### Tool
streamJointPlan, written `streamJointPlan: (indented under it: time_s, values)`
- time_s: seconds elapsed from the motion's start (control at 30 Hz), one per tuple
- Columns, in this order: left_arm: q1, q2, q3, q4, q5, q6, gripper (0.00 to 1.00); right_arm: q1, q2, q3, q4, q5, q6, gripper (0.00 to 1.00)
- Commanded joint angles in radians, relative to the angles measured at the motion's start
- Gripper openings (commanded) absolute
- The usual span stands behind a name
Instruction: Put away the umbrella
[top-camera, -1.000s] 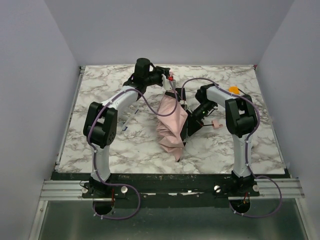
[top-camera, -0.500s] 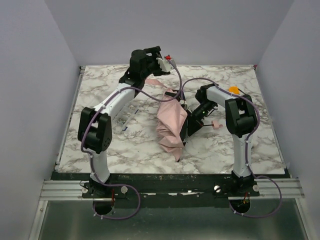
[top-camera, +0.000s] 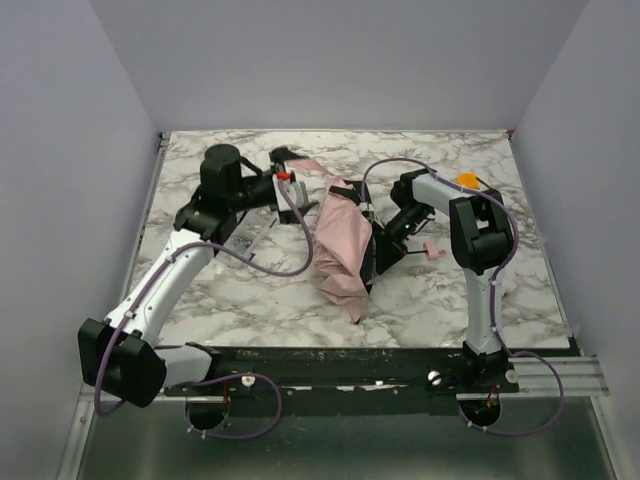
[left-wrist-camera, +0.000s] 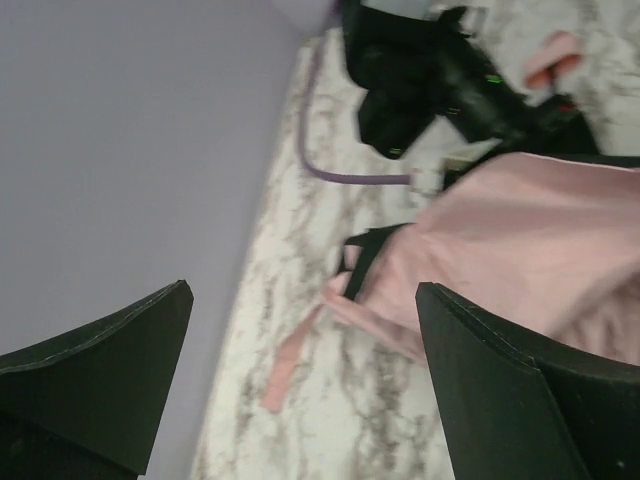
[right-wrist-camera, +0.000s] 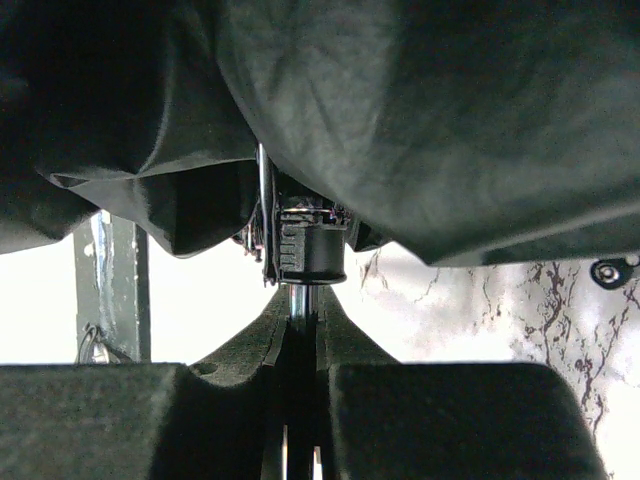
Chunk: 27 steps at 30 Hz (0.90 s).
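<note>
The umbrella (top-camera: 341, 248) is a pale pink folded bundle in the middle of the table, its canopy partly gathered. Its pink strap (top-camera: 306, 163) trails loose on the marble toward the back. My left gripper (top-camera: 290, 180) hovers just left of the umbrella's top, open and holding nothing. In the left wrist view the wide-spread fingers (left-wrist-camera: 505, 390) frame the strap (left-wrist-camera: 288, 362) and the pink fabric (left-wrist-camera: 520, 230). My right gripper (right-wrist-camera: 302, 325) is shut on the slim metal shaft (right-wrist-camera: 303, 297) under the dark canopy lining (right-wrist-camera: 400, 130). The small pink handle (top-camera: 432, 251) sticks out right.
A small orange object (top-camera: 467, 179) sits behind the right arm's elbow. A small packet (top-camera: 244, 244) lies on the marble under the left arm. Purple-grey walls close in the table (top-camera: 200, 300) on three sides. The right arm (left-wrist-camera: 430, 80) shows beyond the umbrella in the left wrist view.
My left gripper has opened wide, let go of the umbrella's top and strap, and swung back to the left and higher. The strap now lies on the table. The right arm has held still.
</note>
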Motion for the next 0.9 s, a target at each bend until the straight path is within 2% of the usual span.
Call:
streamJointPlan:
  time_s: [0.0, 0.1, 0.2, 0.37, 0.53, 0.6, 0.67, 0.8, 0.87]
  values:
    - [-0.147, -0.042, -0.174, -0.246, 0.006, 0.246, 0.98, -0.005, 0.016, -0.001, -0.031, 0.013, -0.016, 0.00]
    - [-0.239, -0.009, -0.244, -0.240, -0.125, 0.302, 0.98, -0.005, 0.017, 0.005, -0.031, 0.012, -0.012, 0.00]
    - [-0.260, 0.037, -0.266, -0.209, -0.134, 0.276, 0.98, -0.005, 0.014, 0.003, -0.032, 0.012, -0.014, 0.02]
    - [-0.316, 0.140, -0.276, -0.142, -0.255, 0.264, 0.99, -0.005, 0.014, 0.001, -0.030, 0.010, -0.015, 0.09]
    - [-0.344, 0.269, -0.242, -0.146, -0.371, 0.252, 0.98, -0.006, 0.003, -0.004, -0.028, 0.016, -0.018, 0.18]
    - [-0.360, 0.309, -0.244, -0.150, -0.421, 0.276, 0.90, -0.009, -0.012, -0.002, -0.024, 0.016, -0.019, 0.24]
    - [-0.373, 0.348, -0.220, -0.192, -0.471, 0.284, 0.78, -0.022, -0.038, 0.003, -0.022, 0.006, -0.021, 0.32]
    - [-0.381, 0.397, -0.151, -0.293, -0.470, 0.287, 0.55, -0.061, -0.109, 0.037, -0.030, -0.020, -0.027, 0.43]
    - [-0.388, 0.412, -0.133, -0.317, -0.479, 0.289, 0.52, -0.081, -0.149, 0.052, -0.031, -0.034, -0.032, 0.48]
